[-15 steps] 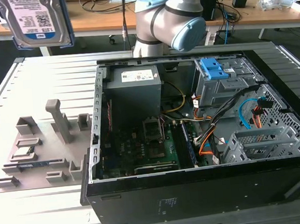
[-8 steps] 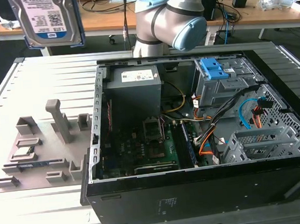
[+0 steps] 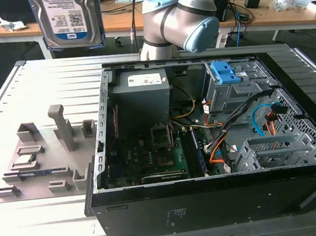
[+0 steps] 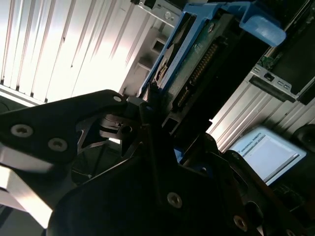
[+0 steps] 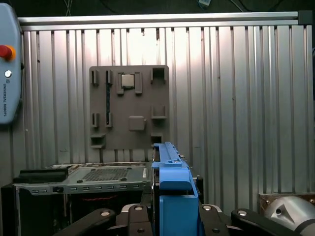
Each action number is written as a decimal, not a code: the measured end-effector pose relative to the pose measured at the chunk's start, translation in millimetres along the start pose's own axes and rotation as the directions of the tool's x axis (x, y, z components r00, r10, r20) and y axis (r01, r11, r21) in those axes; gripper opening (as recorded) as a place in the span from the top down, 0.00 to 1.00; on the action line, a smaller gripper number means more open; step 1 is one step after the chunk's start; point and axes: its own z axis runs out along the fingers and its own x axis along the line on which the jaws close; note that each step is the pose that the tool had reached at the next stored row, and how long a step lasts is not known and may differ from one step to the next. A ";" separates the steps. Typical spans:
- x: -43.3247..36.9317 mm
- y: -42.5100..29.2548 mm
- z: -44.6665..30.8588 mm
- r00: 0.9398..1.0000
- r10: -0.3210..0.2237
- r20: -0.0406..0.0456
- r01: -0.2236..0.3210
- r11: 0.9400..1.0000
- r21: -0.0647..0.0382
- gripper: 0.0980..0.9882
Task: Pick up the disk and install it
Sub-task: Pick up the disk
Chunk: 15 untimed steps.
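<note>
The disk (image 3: pixel 68 18), a silver hard drive with a white-and-blue label and a blue carrier frame, hangs upright high above the grooved table, at the exterior view's upper left. In both wrist views my gripper (image 5: pixel 172 216) is shut on it: the black fingers (image 5: pixel 133 216) press on either side of the blue frame (image 5: pixel 170 182). The second wrist view has the gripper (image 4: pixel 157 113) clamping the disk's edge (image 4: pixel 197 64), with its connector side and blue frame in sight. The grey arm (image 3: pixel 180 18) reaches in from the back.
An open computer case (image 3: pixel 103 155) lies on the table, with a blue bracket on a grey metal cage (image 3: pixel 226 80) and a bare drive cage (image 3: pixel 275 152). A grey fixture plate (image 3: pixel 40 154) holding a small chip (image 3: pixel 25 159) lies to the exterior view's left of the case.
</note>
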 end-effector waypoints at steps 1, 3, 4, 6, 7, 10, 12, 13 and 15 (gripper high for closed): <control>-0.2 -5.7 -0.1 1.000 0.000 0.000 0.000 1.000 0.000 0.70; -0.5 -14.7 -0.2 1.000 0.000 0.000 0.000 1.000 0.000 0.70; -0.7 -22.0 -0.2 1.000 0.000 0.000 0.000 1.000 0.000 0.70; -1.1 -33.0 -0.4 1.000 0.000 0.000 0.000 1.000 0.000 0.70; -1.2 -38.0 -0.4 1.000 0.000 0.000 0.000 1.000 0.000 0.70; -1.6 -50.4 -0.6 1.000 0.000 -0.001 0.000 1.000 0.000 0.70; -2.1 -61.9 -0.7 1.000 0.000 -0.001 0.000 1.000 0.000 0.70; -2.3 -68.3 -0.8 1.000 0.000 -0.001 0.000 1.000 0.000 0.70; -2.8 -81.8 -0.9 1.000 0.000 -0.001 0.000 1.000 0.000 0.70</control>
